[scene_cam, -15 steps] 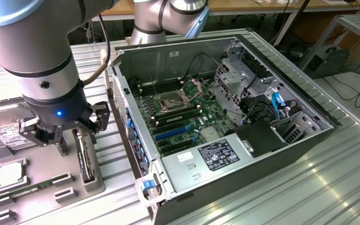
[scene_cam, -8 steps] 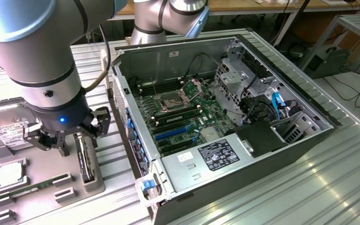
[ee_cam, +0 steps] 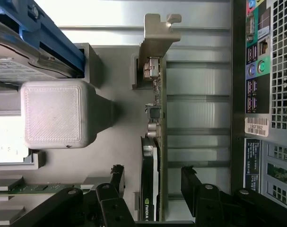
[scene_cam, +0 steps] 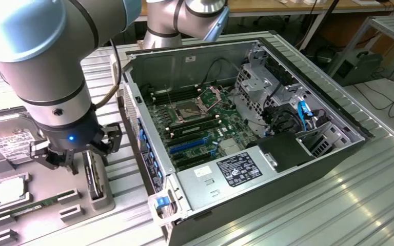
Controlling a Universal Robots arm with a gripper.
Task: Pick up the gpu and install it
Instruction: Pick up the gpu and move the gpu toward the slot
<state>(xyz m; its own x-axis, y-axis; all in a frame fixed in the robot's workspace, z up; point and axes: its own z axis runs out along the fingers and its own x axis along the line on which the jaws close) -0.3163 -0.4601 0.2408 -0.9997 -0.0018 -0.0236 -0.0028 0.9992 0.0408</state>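
Silver ribbed metal forms the tabletop (scene_cam: 334, 205). On it stands one black computer case (scene_cam: 176, 64), its side open and the green motherboard showing. Just beside the case, on the exterior view's left, lies one grey plastic holder tray (scene_cam: 46, 187).

The tray carries one gpu (scene_cam: 96, 177) (ee_cam: 153, 132), standing on its long edge in a slot on the side nearest the case. Farther from the case sit one hard drive (scene_cam: 8, 141), one square processor chip (scene_cam: 8, 190) and one green memory stick (scene_cam: 29, 209).

One grey robot arm (scene_cam: 39, 61) hangs over the tray. Its black jaws are spread wide, with one finger (ee_cam: 116, 176) on each side of the gpu's cooler end. They are apart from it and grip nothing.

Behind the case are wooden benches, and dark cables lie on a pale floor.
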